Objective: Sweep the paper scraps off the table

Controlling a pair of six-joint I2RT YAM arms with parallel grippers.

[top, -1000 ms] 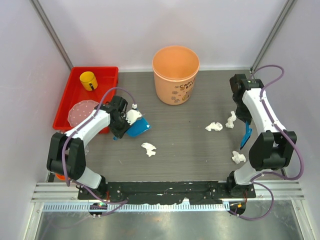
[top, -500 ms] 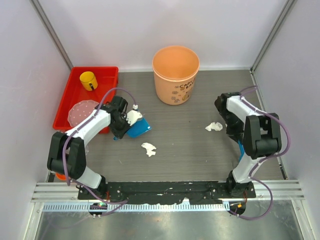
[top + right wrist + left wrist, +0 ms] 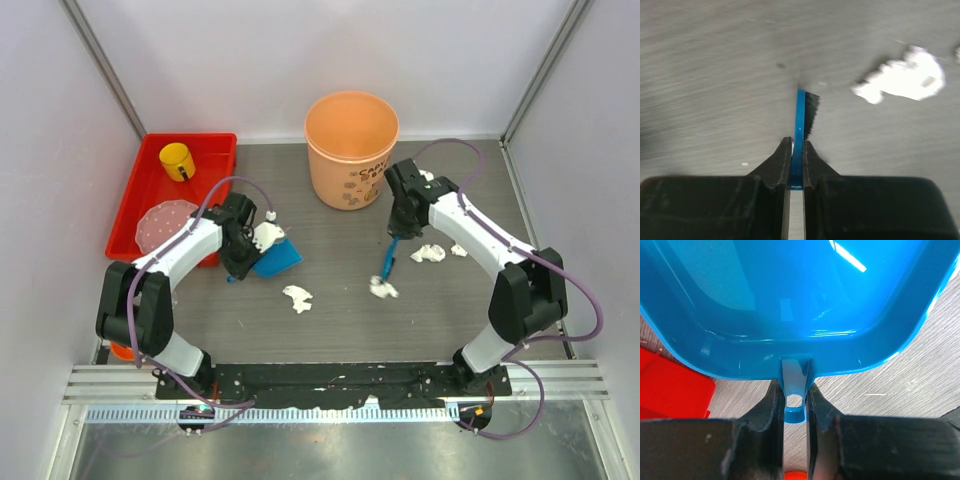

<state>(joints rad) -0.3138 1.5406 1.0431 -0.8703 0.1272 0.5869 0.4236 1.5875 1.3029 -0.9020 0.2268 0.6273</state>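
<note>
Several paper scraps lie on the table (image 3: 340, 330): one (image 3: 297, 297) near the dustpan, one (image 3: 382, 288) at the brush tip, one (image 3: 429, 253) and a small one (image 3: 458, 250) to its right. My left gripper (image 3: 243, 256) is shut on the handle of a blue dustpan (image 3: 278, 258), which rests on the table. In the left wrist view the gripper (image 3: 794, 390) pinches the handle tab and the dustpan (image 3: 790, 300) looks empty inside. My right gripper (image 3: 393, 232) is shut on a blue brush (image 3: 386, 262). In the right wrist view the gripper (image 3: 796, 145) holds the brush (image 3: 800, 117), with a scrap (image 3: 902, 80) to its right.
An orange bucket (image 3: 351, 148) stands at the back middle. A red tray (image 3: 150, 190) at the back left holds a yellow cup (image 3: 177, 160) and a pink plate (image 3: 165, 222). Pale walls and metal posts surround the table.
My right arm swung from the right side to the middle with the brush. Scraps from the right side now lie further left, one at the brush tip. The left arm and dustpan stayed put.
</note>
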